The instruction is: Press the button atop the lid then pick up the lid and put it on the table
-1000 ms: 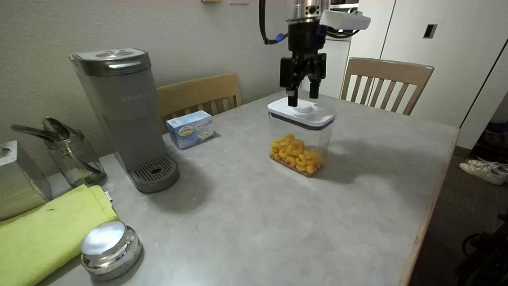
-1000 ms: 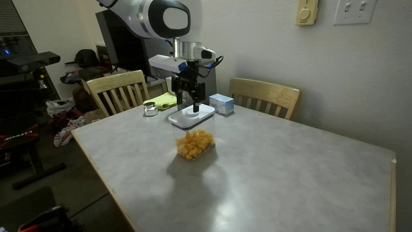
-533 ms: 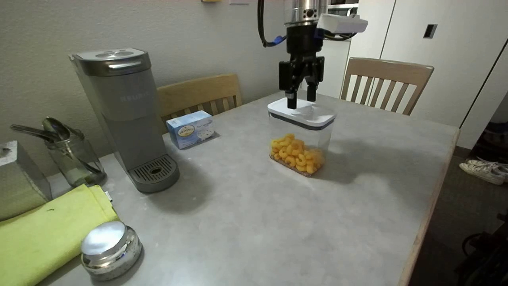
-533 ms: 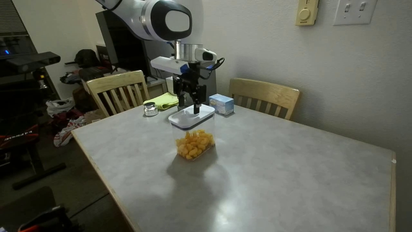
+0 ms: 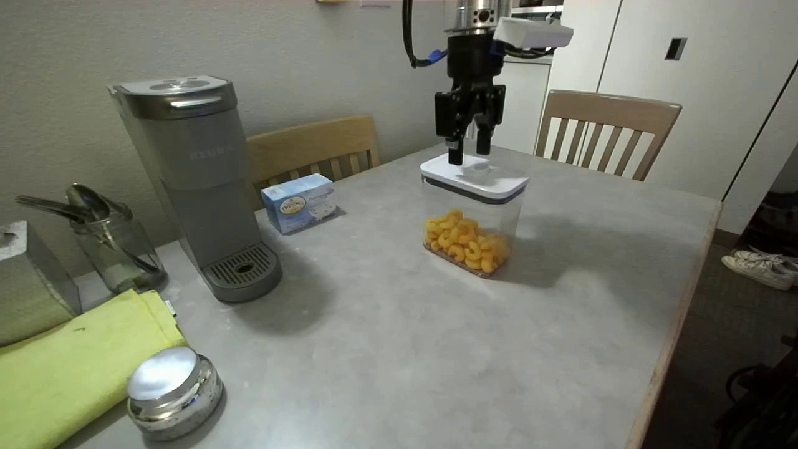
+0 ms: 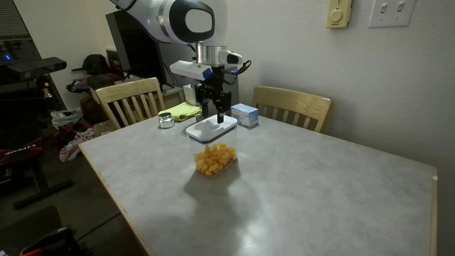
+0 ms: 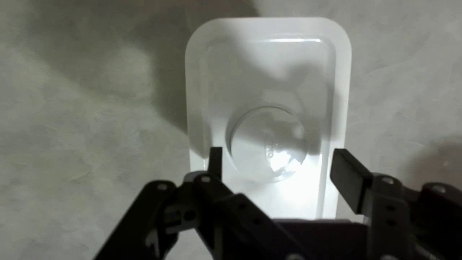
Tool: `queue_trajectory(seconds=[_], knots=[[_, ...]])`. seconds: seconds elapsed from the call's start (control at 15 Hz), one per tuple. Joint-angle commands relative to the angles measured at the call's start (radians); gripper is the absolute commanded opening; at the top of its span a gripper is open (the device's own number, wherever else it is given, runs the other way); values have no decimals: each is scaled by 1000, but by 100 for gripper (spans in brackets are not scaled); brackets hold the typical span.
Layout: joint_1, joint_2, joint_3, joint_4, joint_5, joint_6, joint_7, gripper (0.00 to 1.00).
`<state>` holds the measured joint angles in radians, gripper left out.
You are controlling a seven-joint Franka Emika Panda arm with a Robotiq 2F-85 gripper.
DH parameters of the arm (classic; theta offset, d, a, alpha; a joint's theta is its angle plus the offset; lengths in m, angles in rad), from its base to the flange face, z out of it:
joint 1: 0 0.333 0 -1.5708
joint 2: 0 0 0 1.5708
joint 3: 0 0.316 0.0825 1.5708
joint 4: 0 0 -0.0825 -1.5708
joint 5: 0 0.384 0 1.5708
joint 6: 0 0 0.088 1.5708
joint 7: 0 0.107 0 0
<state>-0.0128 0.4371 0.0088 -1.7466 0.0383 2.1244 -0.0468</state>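
Gripper (image 5: 469, 157) noted poised over the flat white lid (image 5: 474, 182), jaws parted and nothing clasped. The gap has just been narrowed a little, from which it is judged that a grip is being prepared, with the press either done or nearly so. Black fingers (image 7: 348, 180) are seen to either side of the round white button (image 7: 269, 144) in the wrist view; whether anything is touched cannot be told. Button appears slightly raised; lid is seated on the clear container (image 5: 489, 215), not yet lifted. Against the earlier frame: fingertips drawn sideways, so that the button is left less covered in both exterior views; a press just released is possible, not confirmed. No shift is found in lid, container or the orange curled puffs (image 5: 467, 240) inside. Container is stood on the grey table (image 5: 386, 349), onto which the lid is later to be laid. Farther off, the blue Twinings tea box (image 5: 299, 204) and the Keurig coffee maker (image 5: 206, 149) are recorded unmoved, well apart from the gripper.
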Motion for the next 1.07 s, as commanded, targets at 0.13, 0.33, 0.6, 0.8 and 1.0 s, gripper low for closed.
queue_trajectory(seconds=[0.13,0.33,0.6,0.8,1.0], knots=[[1,19,-6,23,-12,11,7,73],[2,16,-7,16,-16,11,7,73],[2,17,-9,9,-24,13,8,73],[2,22,-9,7,-25,14,9,72],[2,30,-9,6,-24,13,9,72]])
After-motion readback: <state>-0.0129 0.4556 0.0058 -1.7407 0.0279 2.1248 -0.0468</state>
